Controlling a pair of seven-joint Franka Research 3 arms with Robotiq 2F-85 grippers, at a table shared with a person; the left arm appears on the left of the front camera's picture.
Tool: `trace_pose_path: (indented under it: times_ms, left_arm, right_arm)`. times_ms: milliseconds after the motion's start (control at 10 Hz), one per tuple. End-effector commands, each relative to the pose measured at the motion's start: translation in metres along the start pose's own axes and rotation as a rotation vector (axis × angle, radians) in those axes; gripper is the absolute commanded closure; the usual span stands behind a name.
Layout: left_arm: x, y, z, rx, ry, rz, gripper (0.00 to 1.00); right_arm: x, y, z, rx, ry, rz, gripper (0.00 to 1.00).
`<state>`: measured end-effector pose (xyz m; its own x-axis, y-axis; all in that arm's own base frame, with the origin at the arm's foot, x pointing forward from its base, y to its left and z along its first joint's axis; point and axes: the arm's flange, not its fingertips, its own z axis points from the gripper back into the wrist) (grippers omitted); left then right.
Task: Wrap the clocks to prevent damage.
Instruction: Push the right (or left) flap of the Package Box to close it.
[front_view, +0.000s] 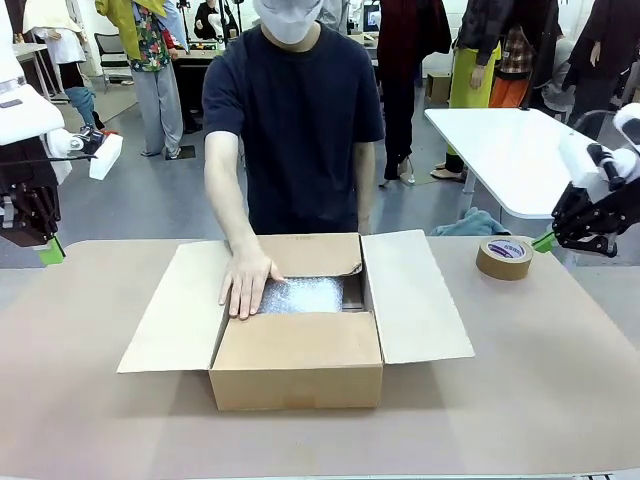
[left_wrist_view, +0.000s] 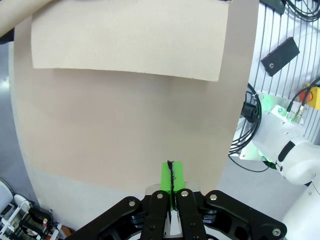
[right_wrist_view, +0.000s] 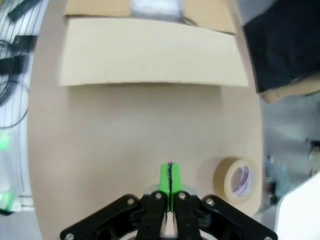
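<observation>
An open cardboard box (front_view: 296, 372) sits mid-table (front_view: 520, 400) with its side flaps spread and its front and back flaps folded in, and the person's hand (front_view: 246, 283) lies flat, palm down, on a bubble-wrap bundle (front_view: 305, 295) inside it; the wrap probably covers a clock, though none can be made out through it. The left gripper (front_view: 50, 250) hangs above the table's left edge and the right gripper (front_view: 542, 241) above its right edge, just beside a roll of brown packing tape (front_view: 504, 257). Each has its green pads pressed together on nothing, well apart from the box.
</observation>
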<state>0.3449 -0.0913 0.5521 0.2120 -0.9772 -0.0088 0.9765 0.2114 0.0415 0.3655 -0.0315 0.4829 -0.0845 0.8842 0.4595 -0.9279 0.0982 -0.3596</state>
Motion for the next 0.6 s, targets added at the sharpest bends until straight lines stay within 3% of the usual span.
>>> trace_pose_path:
  times_ms: [0,200,400,500]
  left_arm:
    - [0.001,-0.001,0.000,-0.004,-0.008,0.002,0.99]
    - [0.001,-0.001,0.000,-0.004,-0.008,0.002,0.99]
    - [0.001,-0.001,0.000,-0.004,-0.008,0.002,0.99]
    - [0.001,-0.001,0.000,-0.004,-0.008,0.002,0.99]
  right_arm:
    - [-0.022,0.005,-0.030,0.035,-0.192,-0.119,0.99]
    - [-0.022,0.008,-0.028,0.062,-0.227,-0.142,0.99]
    - [-0.010,0.018,-0.017,0.033,-0.167,-0.175,0.99]
    - [-0.024,0.003,-0.025,0.049,-0.223,-0.165,0.99]
